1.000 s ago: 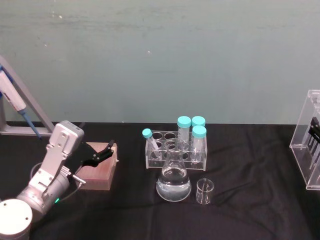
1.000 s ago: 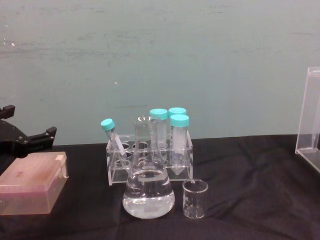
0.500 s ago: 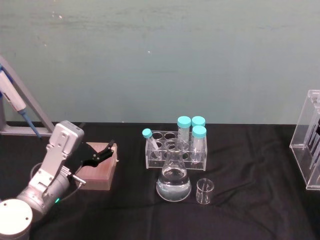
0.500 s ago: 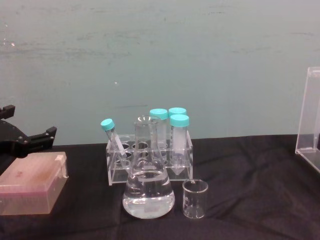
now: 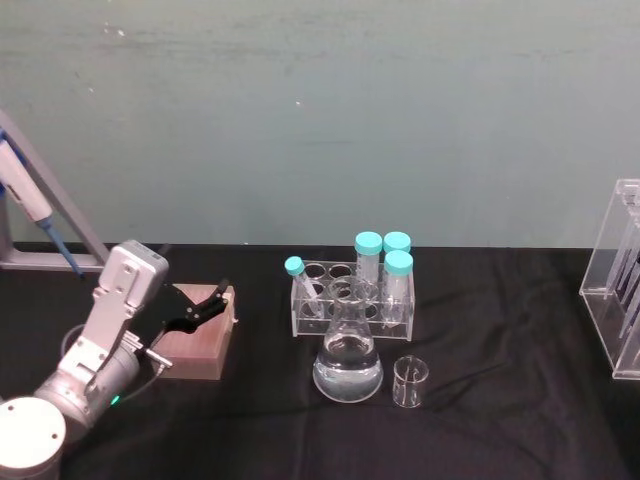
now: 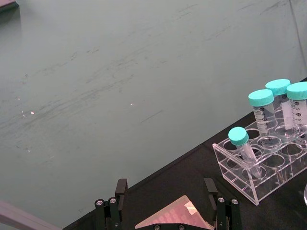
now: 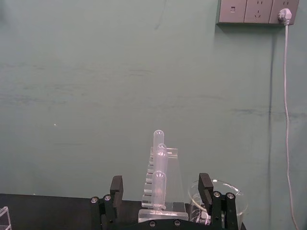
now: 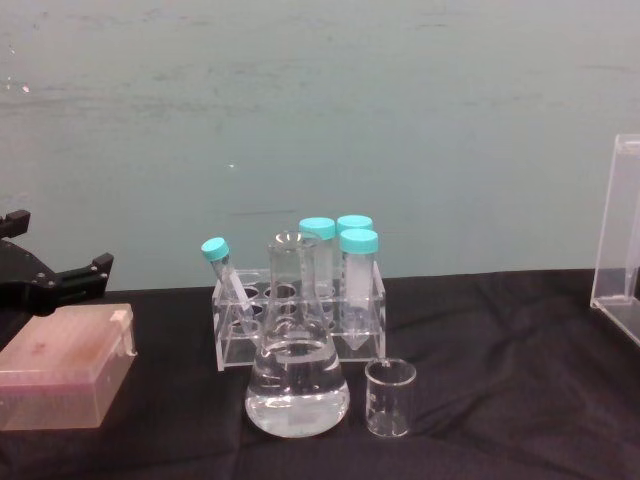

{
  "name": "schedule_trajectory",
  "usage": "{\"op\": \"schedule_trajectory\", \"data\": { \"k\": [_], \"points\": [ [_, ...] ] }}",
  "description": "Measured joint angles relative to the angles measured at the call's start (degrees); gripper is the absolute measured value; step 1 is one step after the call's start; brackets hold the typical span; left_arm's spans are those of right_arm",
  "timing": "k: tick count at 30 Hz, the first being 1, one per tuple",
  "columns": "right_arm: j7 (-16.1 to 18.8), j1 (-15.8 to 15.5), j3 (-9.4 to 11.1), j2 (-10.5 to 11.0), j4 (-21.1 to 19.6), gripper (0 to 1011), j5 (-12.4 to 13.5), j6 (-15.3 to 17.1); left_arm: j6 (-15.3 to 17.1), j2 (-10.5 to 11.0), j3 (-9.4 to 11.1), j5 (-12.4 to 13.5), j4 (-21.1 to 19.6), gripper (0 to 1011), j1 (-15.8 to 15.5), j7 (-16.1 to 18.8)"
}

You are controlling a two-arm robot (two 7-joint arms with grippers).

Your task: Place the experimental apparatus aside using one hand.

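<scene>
Glass and heavy with water, the clear cone-shaped flask (image 5: 347, 368) in the middle of the black table (image 5: 500, 330) looks slippery and easy to break, so its thin neck seems best to hold; the black left gripper (image 5: 205, 305) by the pink plastic box (image 5: 198, 347) and the black right gripper (image 7: 160, 186) both have jaws apart

The cloth-covered table (image 5: 500, 430) is plain black, and the painted wall (image 5: 320, 120) behind it is a dull teal-green with pale scuffs and streaks. The glass conical flask (image 5: 347, 375) and the liquid in it are colourless, as is the small glass beaker (image 5: 410, 386). The clear acrylic tube rack (image 5: 303, 322) holds see-through plastic tubes (image 6: 263, 120) printed with fine black graduation marks and topped with turquoise screw caps (image 5: 368, 242). The flat rectangular box (image 5: 195, 348) is a translucent pinkish brown. The left gripper (image 6: 165, 188) and the right gripper (image 7: 160, 181) are matt black. The jointed metal arm (image 5: 110, 320) is silver, with a small green light (image 5: 114, 401). The tall acrylic stand (image 5: 622, 300) is clear, the hand pipette (image 5: 25, 195) is blue and white, and the wall socket (image 7: 247, 10) is grey.
</scene>
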Motion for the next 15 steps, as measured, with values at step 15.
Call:
{"op": "schedule_trajectory", "data": {
  "k": [15],
  "points": [
    [1.19,-3.46,0.02,1.21,-5.11,1002,0.6,-0.02,0.0,0.0,0.0,0.0,0.0,1000,0.0,0.0]
  ]
}}
